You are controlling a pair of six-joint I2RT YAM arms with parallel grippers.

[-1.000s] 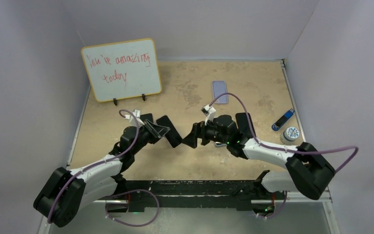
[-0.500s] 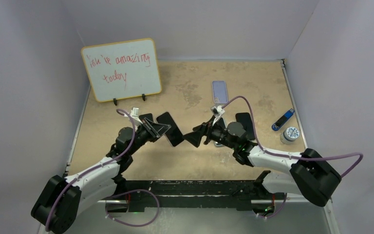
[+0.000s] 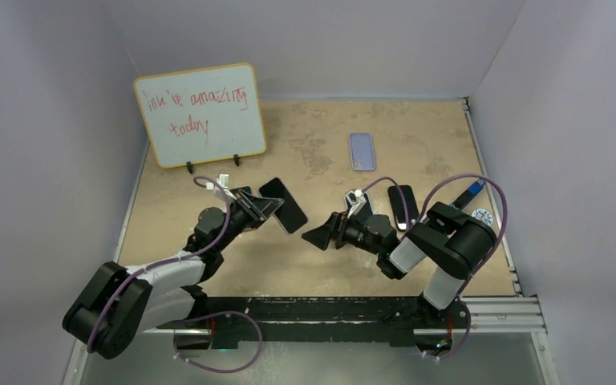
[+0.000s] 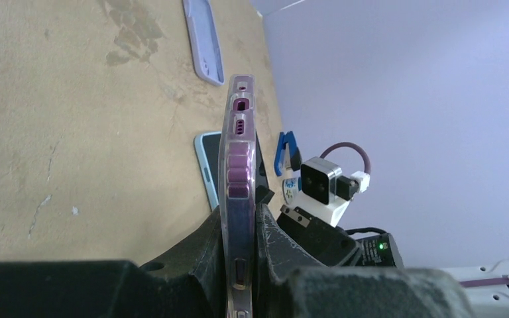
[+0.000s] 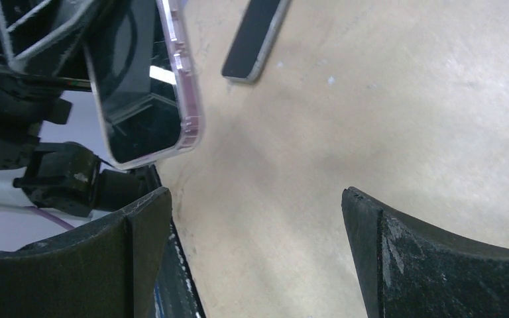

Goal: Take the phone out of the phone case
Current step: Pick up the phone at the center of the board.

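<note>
My left gripper (image 3: 270, 210) is shut on a dark phone in a clear purple-edged case (image 3: 283, 204) and holds it tilted above the table. In the left wrist view the cased phone (image 4: 237, 165) stands edge-on, pinched between both fingers (image 4: 207, 245). My right gripper (image 3: 319, 237) is open and empty, a short way right of the phone and not touching it. In the right wrist view its gripper (image 5: 255, 222) faces bare table, and the cased phone (image 5: 142, 86) is at the upper left.
A second dark phone (image 3: 402, 206) lies flat behind the right wrist; another, by the left gripper, shows in the right wrist view (image 5: 255, 40). An empty lilac case (image 3: 362, 151) lies further back. A blue stick (image 3: 466, 196) and a round tin (image 3: 480, 218) sit at the right. A whiteboard (image 3: 200, 114) stands back left.
My right gripper has moved down slightly beside the cased phone and its arm has folded in. My left gripper has carried the phone slightly up.
</note>
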